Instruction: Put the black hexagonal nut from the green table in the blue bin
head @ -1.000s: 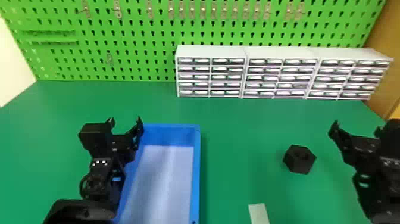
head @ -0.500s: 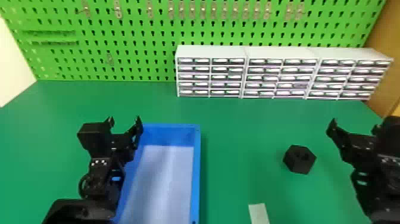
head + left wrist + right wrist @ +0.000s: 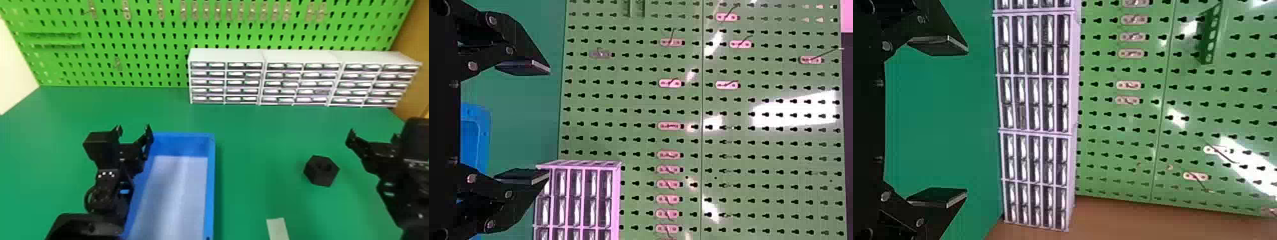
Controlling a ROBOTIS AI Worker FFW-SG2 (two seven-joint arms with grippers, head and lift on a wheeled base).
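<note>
Head view shows possibly labelled drawers (image 3: 244,82) behind the nut (image 3: 320,176).

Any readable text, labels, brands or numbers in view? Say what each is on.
No text can be read anywhere.
Drawer units: drawer fronts too small and blurred to make out any print.
Left arm: small white marks, too small to read.
Pale strip, blue bin, black nut: no lettering visible.

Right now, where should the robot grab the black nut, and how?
I'd grip the black hexagonal nut by two opposite flat sides, coming from above with the open right gripper. It seems to lie flat, hole up, and straight sides should suit flat fingers better than its corners.
</note>
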